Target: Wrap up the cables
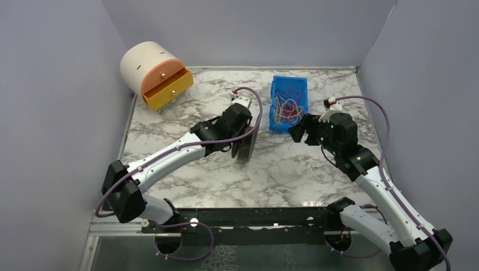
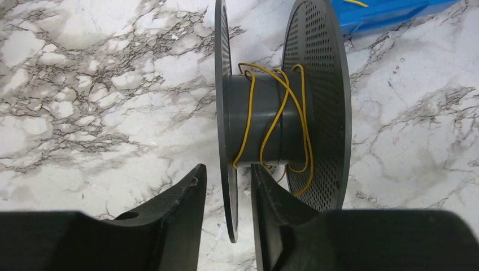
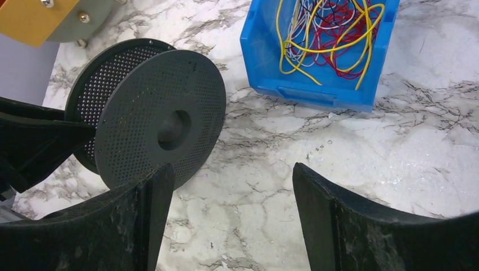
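A dark perforated spool (image 1: 247, 144) stands on its edge on the marble table. A yellow cable (image 2: 275, 121) is looped loosely a few times round its hub (image 2: 265, 96). My left gripper (image 2: 227, 175) is open, with its jaws either side of the spool's left flange (image 2: 225, 113) and a small gap showing on each side. My right gripper (image 3: 229, 172) is open and empty above bare table, just right of the spool (image 3: 161, 121). A blue bin (image 3: 310, 93) holds several loose yellow, red and white cables (image 3: 327, 34).
The blue bin (image 1: 281, 127) sits at the back centre, close to the right gripper (image 1: 297, 131). A cream and orange drawer unit (image 1: 155, 70) stands at the back left, with its drawer partly out. Grey walls enclose the table on three sides.
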Action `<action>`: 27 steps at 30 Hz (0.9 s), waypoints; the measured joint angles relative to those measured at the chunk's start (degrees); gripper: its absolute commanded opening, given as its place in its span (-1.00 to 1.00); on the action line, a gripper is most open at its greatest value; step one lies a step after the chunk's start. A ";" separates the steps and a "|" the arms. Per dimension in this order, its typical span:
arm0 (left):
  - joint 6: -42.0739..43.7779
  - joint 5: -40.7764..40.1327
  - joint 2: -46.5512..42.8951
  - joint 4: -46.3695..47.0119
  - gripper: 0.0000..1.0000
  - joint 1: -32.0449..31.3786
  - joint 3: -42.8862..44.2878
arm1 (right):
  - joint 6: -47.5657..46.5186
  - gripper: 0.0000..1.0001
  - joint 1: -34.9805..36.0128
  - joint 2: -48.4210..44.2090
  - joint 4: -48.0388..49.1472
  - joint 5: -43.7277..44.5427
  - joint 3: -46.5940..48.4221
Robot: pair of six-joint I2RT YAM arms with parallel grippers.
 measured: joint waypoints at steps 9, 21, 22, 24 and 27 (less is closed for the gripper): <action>1.03 -0.04 0.87 0.50 -0.64 0.00 0.00 | 0.04 0.63 0.00 0.00 0.00 -0.13 -0.44; 1.29 -0.24 0.90 0.52 -0.82 0.00 0.00 | 0.11 0.63 0.00 0.00 0.00 -0.46 -0.90; 1.29 -0.24 0.90 0.52 -0.82 0.00 0.00 | 0.13 0.63 0.00 0.00 0.00 -0.46 -0.90; 1.40 -0.26 0.90 0.50 -0.82 0.00 0.00 | 0.17 0.63 0.00 0.00 0.00 -0.48 -0.90; 1.49 -0.28 0.90 0.50 -0.80 0.00 0.00 | 0.26 0.63 0.00 0.00 0.00 -0.48 -0.90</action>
